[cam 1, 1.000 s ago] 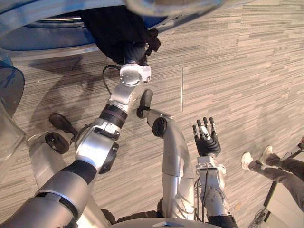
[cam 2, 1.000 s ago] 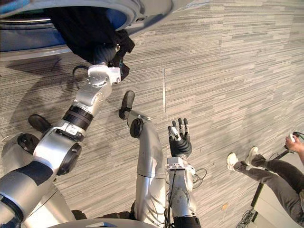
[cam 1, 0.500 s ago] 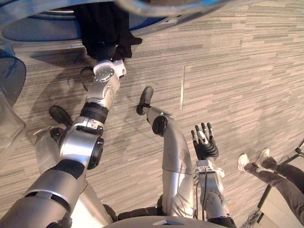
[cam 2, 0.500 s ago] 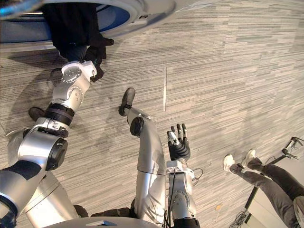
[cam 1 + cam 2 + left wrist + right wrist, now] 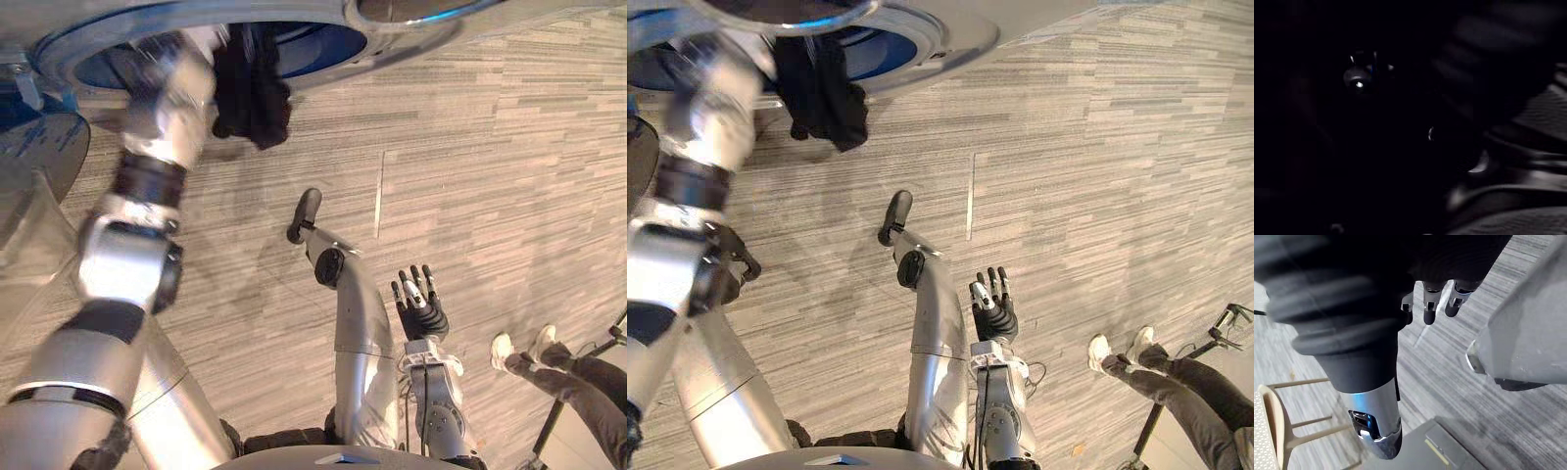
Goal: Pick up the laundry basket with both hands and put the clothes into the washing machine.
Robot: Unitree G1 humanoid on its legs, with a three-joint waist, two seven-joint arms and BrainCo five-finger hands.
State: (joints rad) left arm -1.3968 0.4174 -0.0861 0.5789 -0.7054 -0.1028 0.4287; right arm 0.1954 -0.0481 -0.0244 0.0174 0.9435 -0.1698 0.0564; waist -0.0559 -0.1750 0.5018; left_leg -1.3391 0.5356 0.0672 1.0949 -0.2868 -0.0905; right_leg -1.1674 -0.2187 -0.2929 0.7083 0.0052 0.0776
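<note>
The washing machine's round mouth with its blue rim runs along the top of both eye views. A black garment hangs over the lower edge of that mouth, partly inside. My left arm reaches up to the mouth, and its hand is hidden inside the washer, left of the garment. The left wrist view is almost wholly dark. My right hand hangs low over the carpet, far from the machine, open with straight fingers and holding nothing.
The washer's open clear door stands at the left. A person's legs and white shoes are at the lower right. A light wooden chair appears in the right wrist view. Striped grey carpet lies between.
My left arm has swung up and left to the washer's mouth, leaving the black garment about where it was. The camera has shifted a little. The right hand has hardly moved.
</note>
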